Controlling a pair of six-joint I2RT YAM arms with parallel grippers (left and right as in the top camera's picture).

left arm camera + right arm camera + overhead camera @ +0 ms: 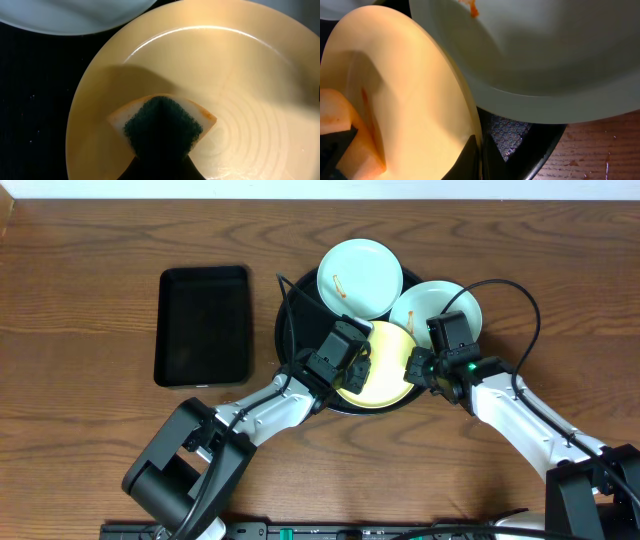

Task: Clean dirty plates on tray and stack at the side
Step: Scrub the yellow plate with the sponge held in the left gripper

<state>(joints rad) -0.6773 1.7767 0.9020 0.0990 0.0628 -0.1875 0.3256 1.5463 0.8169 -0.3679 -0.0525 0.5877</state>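
From overhead, the round tray sits mid-table with three plates crowded on it. The far mint plate and the right mint plate both reach past its rim, and the yellow plate lies at its near edge. The left gripper comes in from the left over the yellow plate. The right gripper meets that plate's right rim.

Both wrist views show the sponge. It is clamped in the left gripper, with its dark green scrub face up and its soft side on the yellow plate's glossy floor.

The right wrist view shows the right gripper's dark fingers pinching the yellow plate's rim. The plate stands tilted there, with an orange streak near the sponge. The right mint plate's rim lies just above it, carrying an orange smear.

The plates' rims touch or overlap, so there is little slack between them. A rectangular tray lies well apart to the left. Bare wood of the table shows to the right of the plates
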